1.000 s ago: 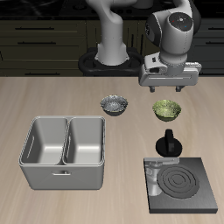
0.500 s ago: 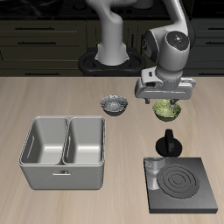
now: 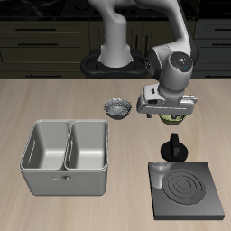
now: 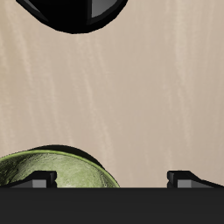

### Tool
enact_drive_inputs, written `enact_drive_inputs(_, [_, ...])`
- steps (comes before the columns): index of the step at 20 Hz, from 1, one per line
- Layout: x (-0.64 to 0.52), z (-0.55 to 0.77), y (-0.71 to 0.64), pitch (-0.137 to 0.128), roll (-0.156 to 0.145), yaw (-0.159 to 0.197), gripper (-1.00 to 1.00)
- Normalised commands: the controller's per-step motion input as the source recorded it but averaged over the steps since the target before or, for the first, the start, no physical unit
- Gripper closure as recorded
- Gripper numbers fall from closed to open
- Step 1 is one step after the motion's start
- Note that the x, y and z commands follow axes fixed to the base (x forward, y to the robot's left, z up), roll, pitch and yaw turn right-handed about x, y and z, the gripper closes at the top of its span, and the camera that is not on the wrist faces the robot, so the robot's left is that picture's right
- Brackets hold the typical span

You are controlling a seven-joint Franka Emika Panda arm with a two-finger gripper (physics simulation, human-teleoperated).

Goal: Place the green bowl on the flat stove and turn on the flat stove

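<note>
The green bowl (image 3: 169, 115) stands on the table behind the flat stove (image 3: 189, 191), mostly hidden by my hand in the exterior view. In the wrist view its olive ribbed inside (image 4: 52, 171) shows close below me. My gripper (image 3: 168, 115) is low over the bowl and open. In the wrist view (image 4: 112, 179) one fingertip (image 4: 39, 179) is over the bowl, and the other (image 4: 188, 178) is over bare table beside it. The stove is a black plate with ring marks. Its black round knob (image 3: 173, 149) stands at its back edge, between bowl and plate, and also shows in the wrist view (image 4: 74, 10).
A grey-and-white patterned bowl (image 3: 117, 108) sits beside the green bowl, farther from the stove. A grey two-compartment metal basin (image 3: 68, 155) stands nearer the front edge. The robot's base (image 3: 113, 59) is at the table's back.
My gripper has come down from above the table onto the green bowl and shifted slightly toward the front. The bowl, stove and basin have not moved.
</note>
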Motion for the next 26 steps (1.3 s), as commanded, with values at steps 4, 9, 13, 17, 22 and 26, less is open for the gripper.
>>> enact_drive_inputs(4, [-0.05, -0.39, 0.07, 0.029, 0.007, 0.008, -1.00])
enact_drive_inputs(9, [-0.13, -0.30, 0.13, 0.058, 0.063, -0.046, -1.00])
enact_drive_inputs(13, [-0.21, -0.02, 0.10, -0.037, 0.029, 0.008, 1.00])
enact_drive_inputs(17, [-0.11, 0.16, -0.04, -0.011, 0.020, -0.054, 1.00])
enact_drive_inputs(22, [-0.02, 0.15, -0.11, -0.019, 0.006, -0.029, 1.00])
enact_drive_inputs(26, [-0.05, 0.24, -0.05, -0.038, 0.001, -0.008, 1.00])
